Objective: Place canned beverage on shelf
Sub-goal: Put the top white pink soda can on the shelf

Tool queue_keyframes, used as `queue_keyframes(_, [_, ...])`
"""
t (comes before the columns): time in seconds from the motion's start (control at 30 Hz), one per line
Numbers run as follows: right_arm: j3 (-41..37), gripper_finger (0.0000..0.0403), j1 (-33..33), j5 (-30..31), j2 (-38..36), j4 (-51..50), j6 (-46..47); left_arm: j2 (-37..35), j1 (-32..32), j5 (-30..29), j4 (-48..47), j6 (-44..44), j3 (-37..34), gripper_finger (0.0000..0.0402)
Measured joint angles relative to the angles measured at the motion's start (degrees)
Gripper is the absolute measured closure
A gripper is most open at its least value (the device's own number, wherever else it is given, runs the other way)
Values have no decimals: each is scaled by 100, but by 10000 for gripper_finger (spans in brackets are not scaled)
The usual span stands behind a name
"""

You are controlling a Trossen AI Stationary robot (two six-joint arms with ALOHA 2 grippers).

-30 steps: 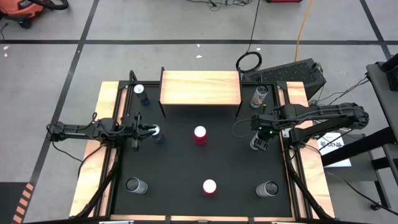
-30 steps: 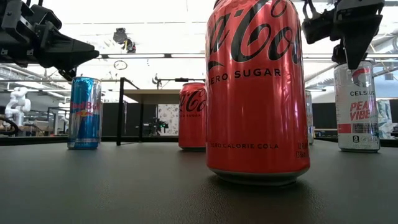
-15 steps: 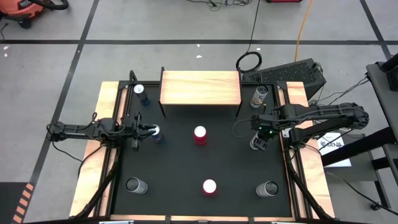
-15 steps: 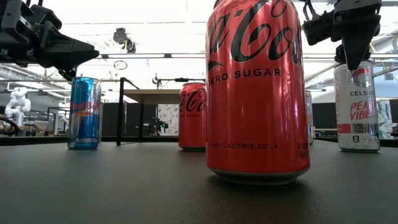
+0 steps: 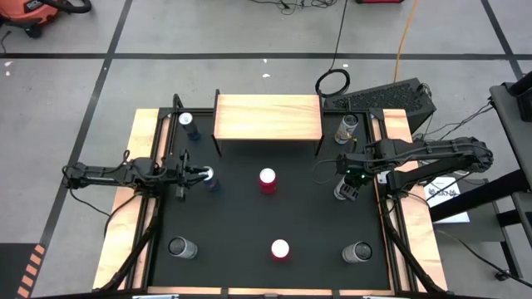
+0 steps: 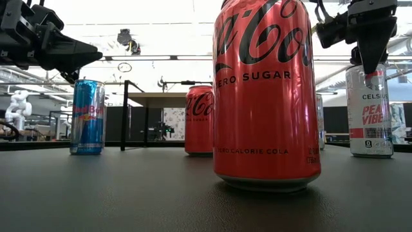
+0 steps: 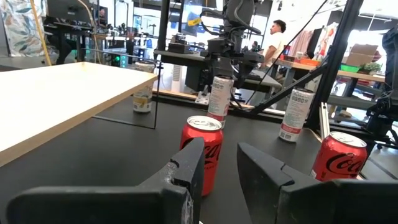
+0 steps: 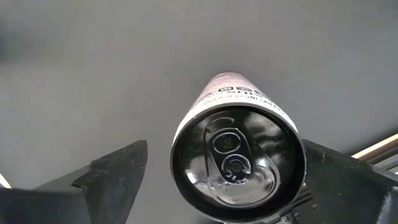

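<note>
At the table's left, the left gripper [image 5: 202,174] waited with its jaws narrow and empty. The shelf [image 5: 268,116] stood bare at the back. On the right, the right gripper [image 5: 352,180] hung wide open over the Celsius can [image 8: 238,160]; I judged it should descend and clamp.
</note>
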Motion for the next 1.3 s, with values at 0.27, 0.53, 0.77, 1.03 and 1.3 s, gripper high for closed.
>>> queue_keyframes(0.27, [0,85,0,-4,0,36,0,0,-1,-2,0,0,-2,301])
queue_keyframes(0.53, [-2,121,-2,-28,0,53,1,0,0,-4,0,0,-2,301])
queue_keyframes(0.77, [-2,141,-2,-110,0,50,1,0,-1,-7,0,0,-2,301])
queue_keyframes(1.03, [-2,166,-2,-115,0,55,1,0,-1,-13,0,0,-2,301])
queue_keyframes(1.3, [0,175,-2,-34,0,63,3,0,0,-39,0,2,-2,301])
